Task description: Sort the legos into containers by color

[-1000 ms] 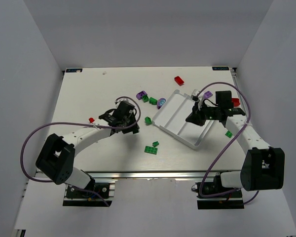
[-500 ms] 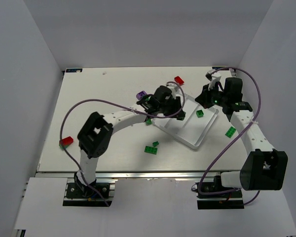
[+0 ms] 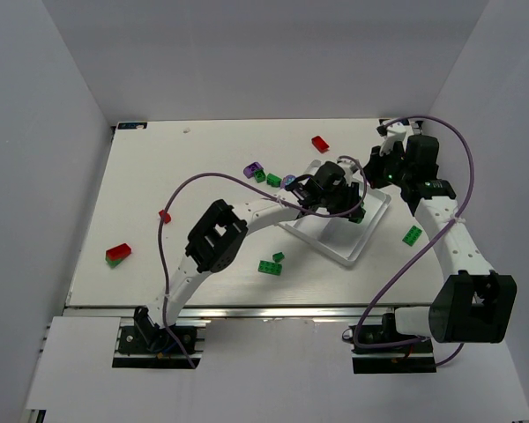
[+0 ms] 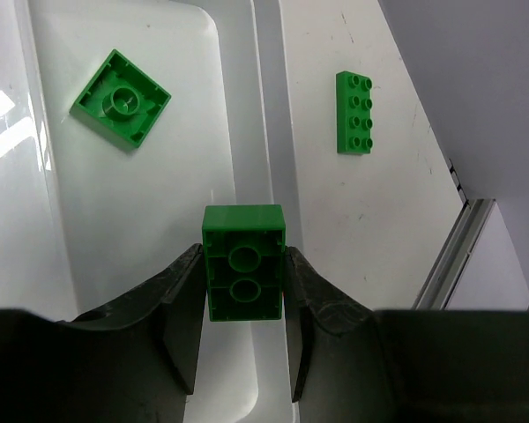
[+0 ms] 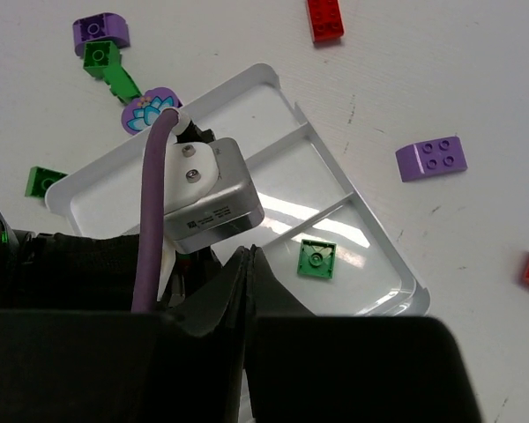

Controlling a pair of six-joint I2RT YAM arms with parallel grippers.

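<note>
My left gripper (image 4: 243,256) is shut on a green brick (image 4: 243,273), held underside up over the outer wall of the white tray (image 4: 266,132). A green square brick (image 4: 121,98) lies upside down in that outermost compartment. It also shows in the right wrist view (image 5: 317,260). In the top view the left gripper (image 3: 337,192) is over the tray (image 3: 335,240). My right gripper (image 5: 249,254) is shut and empty, above the tray's (image 5: 247,123) far right side; in the top view it (image 3: 381,167) sits just beyond the tray.
Loose on the table: a red brick (image 3: 320,143), purple (image 3: 252,167) and green bricks (image 3: 273,180) left of the tray, green bricks (image 3: 270,266) in front, a green plate (image 3: 412,233) to the right, a red brick (image 3: 117,253) far left. A purple brick (image 5: 432,159) lies right of the tray.
My left arm has swung from the table's left middle across to the tray. My right gripper has drawn back from the tray toward the far right corner. A green square brick now lies in the tray.
</note>
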